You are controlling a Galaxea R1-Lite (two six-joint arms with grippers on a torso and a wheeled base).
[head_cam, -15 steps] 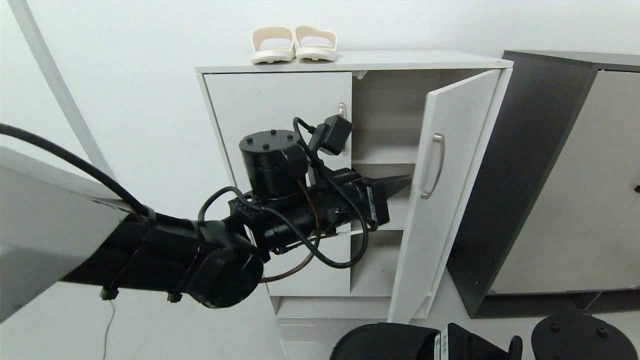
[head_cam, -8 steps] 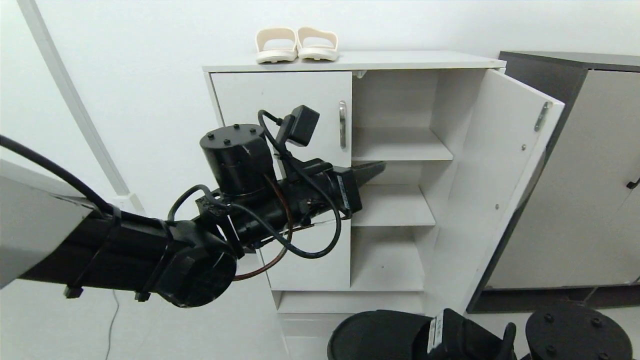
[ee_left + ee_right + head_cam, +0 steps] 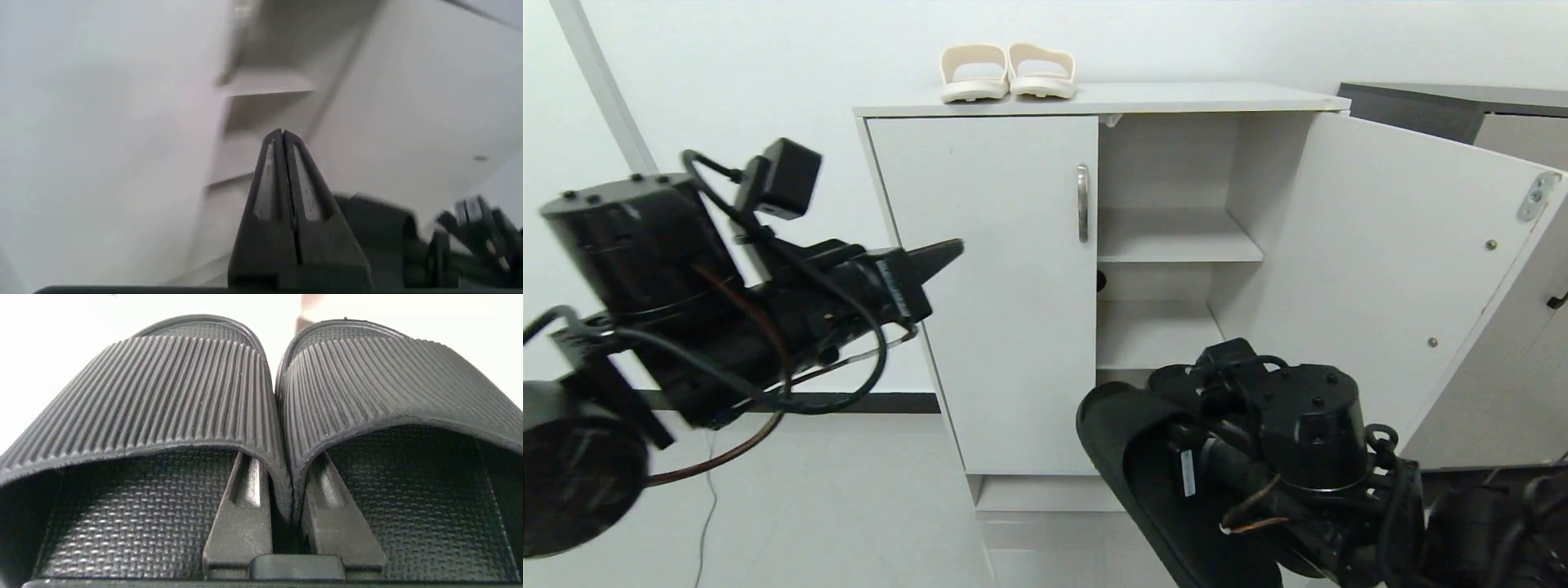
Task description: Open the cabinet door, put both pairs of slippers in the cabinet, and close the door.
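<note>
Clamps the right pincer (image 3: 288, 508) on the black slippers (image 3: 1131, 445): slides one finger under each strap and squeezes the two inner strap edges between them, with only a narrow gap, packed with that doubled rubber. Carries both shoes as one unit that way, side by side, toes toward the cabinet (image 3: 1176, 98), probably so that a single push can seat the pair on a shelf. Holds them low in front of the cabinet's open half, near the middle shelf (image 3: 1156, 335) but not yet inside and, as far as can be judged, touching no part of the cabinet. Holds the left pincer (image 3: 935, 255) out beside the cabinet, off the hinge side of the left-hand door (image 3: 1005, 286), with fingers pressed flat together, gripping nothing and touching nothing; likely kept there to leave the opening free for the loaded arm. Shows the right-hand door (image 3: 1380, 269) swung wide from the cabinet, baring the shelves, while the left-hand door sits shut. Finds the beige slippers (image 3: 1006, 73) on the cabinet's top, above the shut door, side by side at the front edge and not yet stowed. Suggests an order: black pair in first, then the beige pair, then the door shut.
</note>
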